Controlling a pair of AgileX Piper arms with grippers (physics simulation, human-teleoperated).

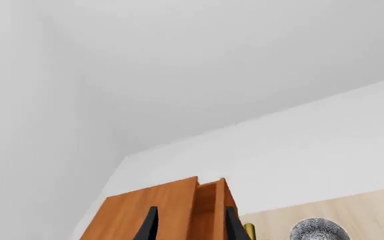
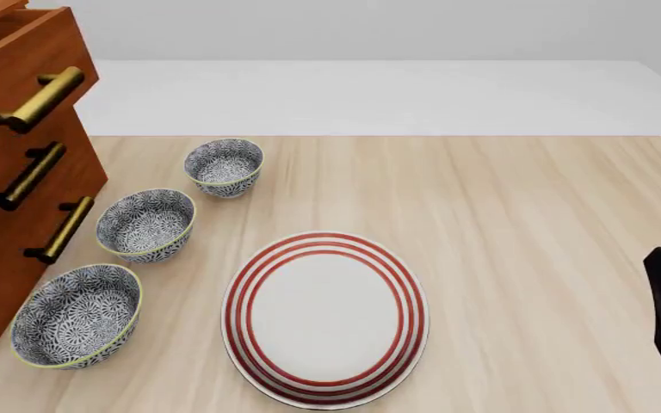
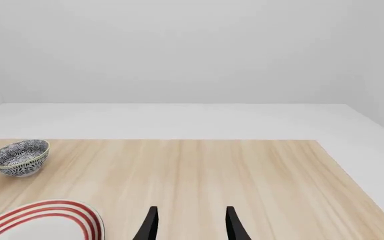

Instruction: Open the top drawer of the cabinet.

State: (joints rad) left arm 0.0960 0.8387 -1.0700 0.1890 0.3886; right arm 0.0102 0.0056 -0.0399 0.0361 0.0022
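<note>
Showing both jaws apart, wrist views add this: front view shows top drawer (image 2: 21, 64) pulled out (slightly).

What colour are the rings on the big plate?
Red rings on a white plate, clearest in the front view.

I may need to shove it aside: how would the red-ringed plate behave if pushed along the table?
The plate lies flat and low on the smooth wooden table, so it would probably slide rather than tip. It looks like glazed ceramic, likely slippery and breakable. Pushed left, it might bump the nearest bowl.
</note>
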